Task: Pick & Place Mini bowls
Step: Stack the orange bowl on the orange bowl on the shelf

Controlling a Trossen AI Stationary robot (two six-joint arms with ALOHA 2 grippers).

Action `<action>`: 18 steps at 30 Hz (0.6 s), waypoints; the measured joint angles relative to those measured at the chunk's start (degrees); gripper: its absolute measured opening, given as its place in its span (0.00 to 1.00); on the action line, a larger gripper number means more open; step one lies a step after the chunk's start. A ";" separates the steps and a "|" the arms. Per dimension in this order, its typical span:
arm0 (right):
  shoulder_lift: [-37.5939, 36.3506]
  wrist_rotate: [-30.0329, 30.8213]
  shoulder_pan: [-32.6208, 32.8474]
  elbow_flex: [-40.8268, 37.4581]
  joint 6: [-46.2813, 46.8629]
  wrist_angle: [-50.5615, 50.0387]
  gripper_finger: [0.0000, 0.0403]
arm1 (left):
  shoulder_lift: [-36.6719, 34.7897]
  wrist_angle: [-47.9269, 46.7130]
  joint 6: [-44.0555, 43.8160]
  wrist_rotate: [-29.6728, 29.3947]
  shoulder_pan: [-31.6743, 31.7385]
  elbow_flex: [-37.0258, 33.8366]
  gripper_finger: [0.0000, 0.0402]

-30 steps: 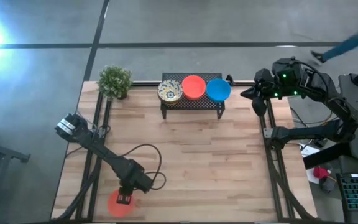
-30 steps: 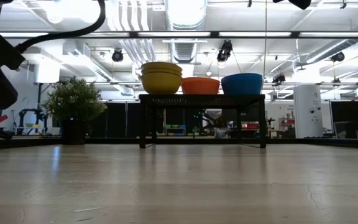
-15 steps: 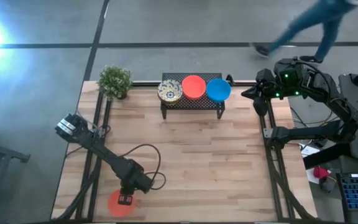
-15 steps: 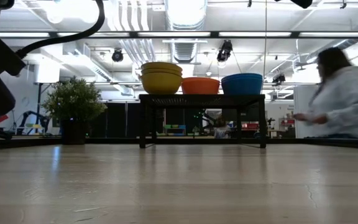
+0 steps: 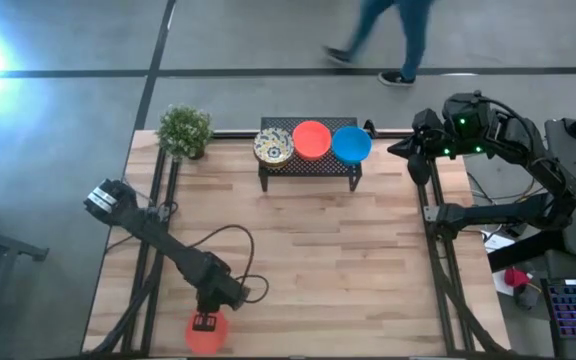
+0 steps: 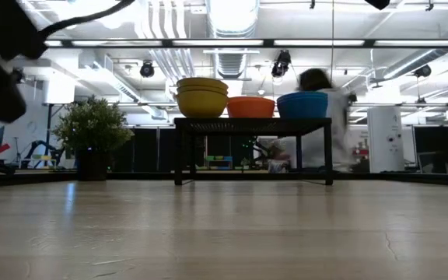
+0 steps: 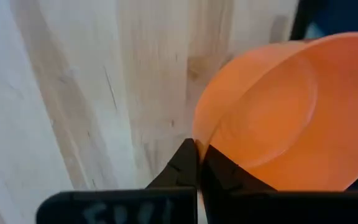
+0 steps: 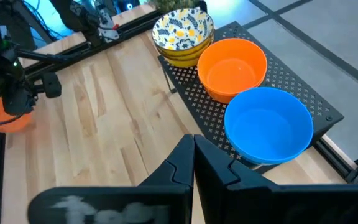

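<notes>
L hand (image 5: 204, 322) at near-left edge of surface (image 5: 368, 260), fingers pinched tight on rim of an orange-red bowl (image 5: 206, 334); L wrist view shows the rim caught between the two tips, bowl tilted, hanging off one side of the hand. Step in hand, my read: carry this bowl off. To do well: lift straight up before any sideways travel, keep wrist level so the thin rim pinch doesn't swing or slip, go slow.

Rack (image 5: 308, 160) well ahead of L hand, far side of surface: patterned bowl stack (image 5: 273, 149), orange-red bowl on rack (image 5: 312, 139), blue bowl (image 5: 351, 144) in a row. Plant (image 5: 185, 131) just beside rack.

R hand (image 8: 193, 155) parked off far-right corner, fingers closed on nothing, waiting.

Hard to tell: whether held bowl is clear of surface; how many bowls per stack; low view shows L arm only as a dark blur. Person (image 5: 383, 35) passing beyond the surface.
</notes>
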 joint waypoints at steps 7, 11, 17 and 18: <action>-0.26 -0.01 0.00 0.02 -0.09 0.17 0.02 | -6.40 0.02 -6.28 -4.40 4.26 2.61 0.00; -0.45 -0.03 0.00 0.02 -0.36 0.17 0.02 | -9.99 -0.02 -8.89 -10.49 8.45 4.98 0.00; -0.56 -0.03 0.00 0.02 -0.57 0.15 0.02 | -12.14 0.04 -12.75 -17.94 16.84 10.27 0.00; -0.56 -0.15 0.00 0.02 -0.57 0.15 0.02 | -12.01 0.13 -13.61 -18.93 18.21 11.37 0.00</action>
